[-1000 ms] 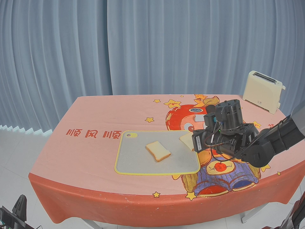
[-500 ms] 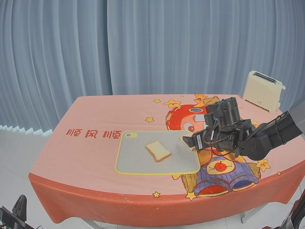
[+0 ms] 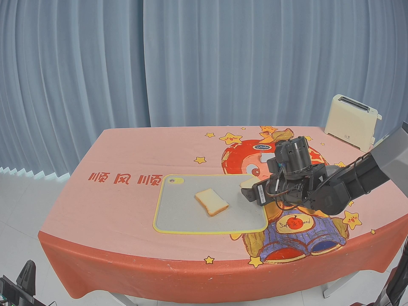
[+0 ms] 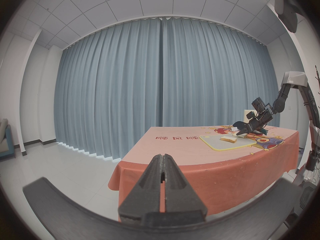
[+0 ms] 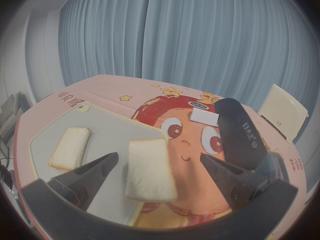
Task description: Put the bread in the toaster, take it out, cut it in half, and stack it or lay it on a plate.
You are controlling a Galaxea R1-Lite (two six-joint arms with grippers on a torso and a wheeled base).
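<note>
Two bread halves lie on the grey, yellow-rimmed cutting board (image 3: 187,222). One bread half (image 3: 211,201) (image 5: 70,147) rests near the board's middle. The other bread half (image 3: 248,182) (image 5: 150,172) overhangs the board's right edge. My right gripper (image 3: 248,193) (image 5: 158,157) is open, low over that right half, one finger on each side, not touching it. The cream toaster (image 3: 350,122) (image 5: 283,112) stands at the table's far right corner. My left gripper (image 4: 162,170) is shut on nothing, near table height and well off to the table's left.
A black blade-like object (image 5: 238,134) with a blue end lies on the cloth beside the right gripper's outer finger. A small white rectangle (image 5: 204,116) sits on the cloth beyond the bread. The tablecloth's left half (image 3: 110,200) has red lettering.
My right gripper has moved left and lower, from over the cloth to the right bread half at the board's edge. Both bread halves have stayed put.
</note>
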